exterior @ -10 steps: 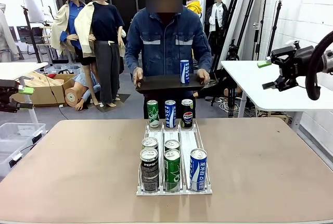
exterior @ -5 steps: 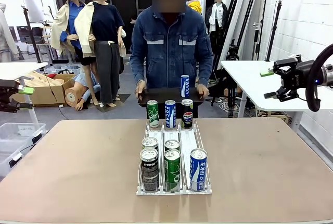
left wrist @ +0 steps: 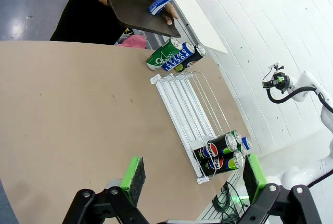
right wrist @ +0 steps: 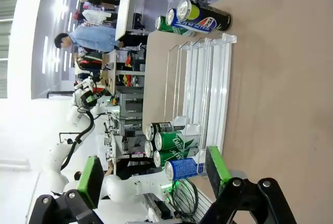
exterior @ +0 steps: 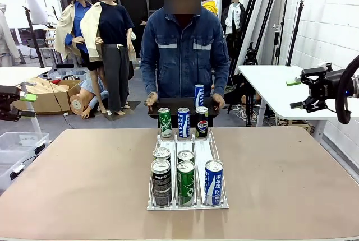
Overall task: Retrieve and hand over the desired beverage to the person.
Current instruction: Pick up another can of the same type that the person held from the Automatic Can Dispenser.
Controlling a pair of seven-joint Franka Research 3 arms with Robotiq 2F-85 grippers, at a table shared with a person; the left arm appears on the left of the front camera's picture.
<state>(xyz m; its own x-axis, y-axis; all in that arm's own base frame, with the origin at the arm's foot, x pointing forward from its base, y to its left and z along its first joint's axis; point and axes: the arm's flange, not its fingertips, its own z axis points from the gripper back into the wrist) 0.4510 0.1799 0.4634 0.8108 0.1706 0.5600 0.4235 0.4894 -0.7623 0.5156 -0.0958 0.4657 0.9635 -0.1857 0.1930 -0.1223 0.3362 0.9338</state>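
Beyond the table's (exterior: 84, 168) far edge, the person (exterior: 182, 50) holds a tray (exterior: 174, 103) bearing a blue can (exterior: 199, 94). A Pepsi can (exterior: 161, 182) and a Pocari Sweat can (exterior: 183, 122) stand in the rack (exterior: 203, 150). Left gripper (left wrist: 193, 179), right gripper (right wrist: 154, 176): fingers apart, empty.

Person (exterior: 183, 56): standing at the far side of the desk (exterior: 84, 168), facing across it, wearing a blue denim jacket with pale grey chest stripes.
Hands (exterior: 151, 98): gripping both ends of a dark tray (exterior: 168, 105), holding it level just beyond the desk's far edge.
Blue can (exterior: 199, 94): standing upright on the tray, toward the robot's right.
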